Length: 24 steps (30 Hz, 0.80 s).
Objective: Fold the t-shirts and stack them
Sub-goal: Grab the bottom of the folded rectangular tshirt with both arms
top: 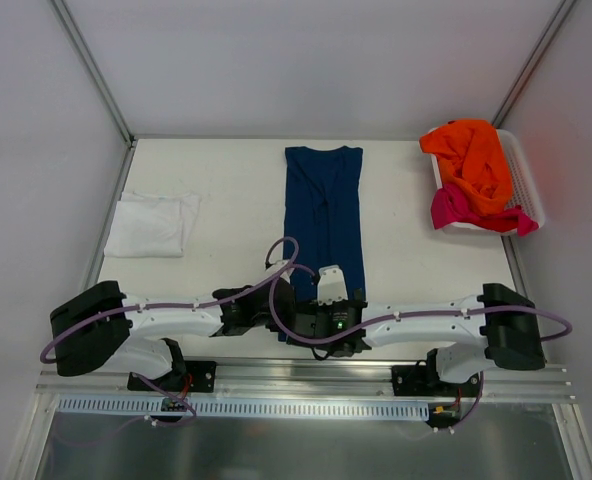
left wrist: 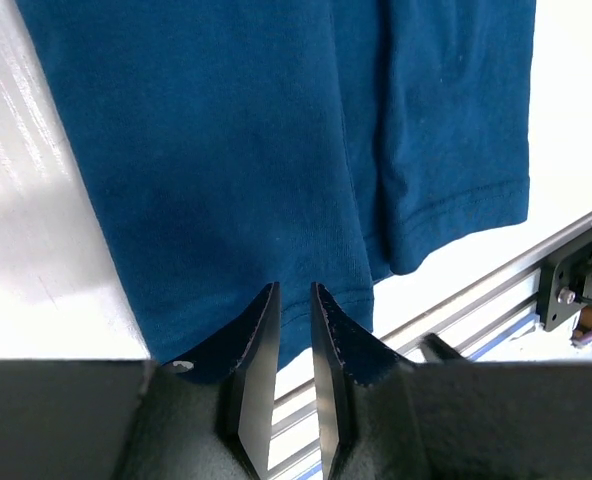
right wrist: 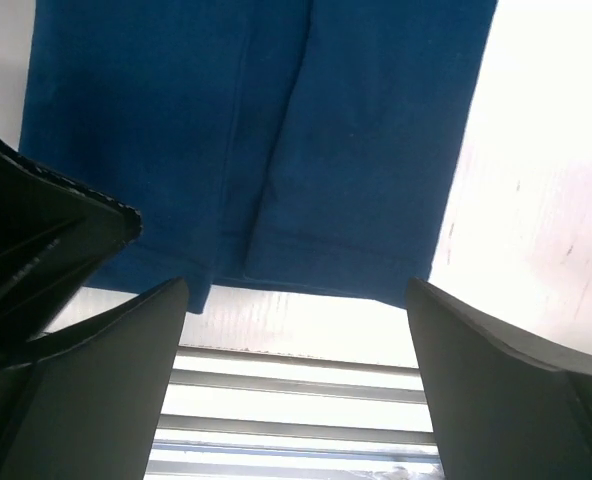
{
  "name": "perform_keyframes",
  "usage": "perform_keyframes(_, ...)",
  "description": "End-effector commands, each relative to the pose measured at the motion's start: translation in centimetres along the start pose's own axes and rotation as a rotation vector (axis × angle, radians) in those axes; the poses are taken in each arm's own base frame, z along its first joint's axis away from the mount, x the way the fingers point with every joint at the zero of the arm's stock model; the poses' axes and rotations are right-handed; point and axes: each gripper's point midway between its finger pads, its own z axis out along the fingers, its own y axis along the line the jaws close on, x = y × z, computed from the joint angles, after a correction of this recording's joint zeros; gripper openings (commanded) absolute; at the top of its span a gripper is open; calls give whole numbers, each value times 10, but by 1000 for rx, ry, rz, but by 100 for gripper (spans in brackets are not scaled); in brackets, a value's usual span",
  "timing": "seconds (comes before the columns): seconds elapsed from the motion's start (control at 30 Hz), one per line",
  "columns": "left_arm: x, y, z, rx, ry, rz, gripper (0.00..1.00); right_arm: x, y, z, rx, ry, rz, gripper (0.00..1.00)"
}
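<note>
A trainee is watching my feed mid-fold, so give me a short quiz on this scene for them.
1. True or false: the navy t-shirt lies bunched in a heap.
2. Where is the white t-shirt? A on the navy one; B on the table, left side; C held up by an arm.
3. Fill in: the jaws of the right gripper stand ____.
Key: 1 false; 2 B; 3 open.
</note>
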Motion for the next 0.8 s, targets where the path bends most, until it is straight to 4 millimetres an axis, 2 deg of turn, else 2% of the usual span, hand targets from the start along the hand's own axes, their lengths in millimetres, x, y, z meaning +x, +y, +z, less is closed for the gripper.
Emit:
perform_keyframes(0.0,0,1,2,-15,-15,-11,18,-14,-13,-9,-4,-72,71,94)
perform_keyframes(0.17,-10,-5,-4,-15,-53,56,20,-5,-37,-5,44,-81,100,96)
perform_keyframes(0.2,-21,-6,-8,-28,-96,62,22,-6,-40,-7,31,-85,136,98)
perform_keyframes(0.27,-26,9,-21,-96,-124,69,30,1,-53,-3,40,-95,162,99)
perform_keyframes(0.3,-34,19,-25,-138,-172,66,34,-2,-58,-5,18,-112,212,99)
perform_keyframes(0.33,-36,27,-36,-163,-192,50,46,-1,-62,-5,9,-119,230,99)
perform_keyframes(0.37,-36,37,-39,-188,-208,47,51,8,-70,2,8,-121,238,100)
perform_keyframes(0.43,-44,47,-52,-203,-268,42,59,5,-71,2,-67,-137,325,100)
perform_keyframes(0.47,-43,54,-53,-216,-278,47,60,8,-72,4,-86,-136,343,99)
perform_keyframes(0.5,-44,58,-55,-219,-291,48,61,19,-80,14,-76,-118,347,99)
perform_keyframes(0.53,-44,64,-56,-225,-306,47,63,17,-78,12,-120,-124,386,100)
perform_keyframes(0.6,-40,71,-55,-238,-304,39,68,26,-84,20,-120,-107,402,99)
perform_keyframes(0.67,-27,80,-48,-252,-264,12,69,28,-83,21,-135,-104,425,99)
perform_keyframes(0.73,-19,77,-41,-216,-235,1,68,34,-82,24,-135,-87,429,99)
perform_keyframes(0.77,-3,84,-35,-194,-185,5,68,34,-79,25,-143,-81,438,100)
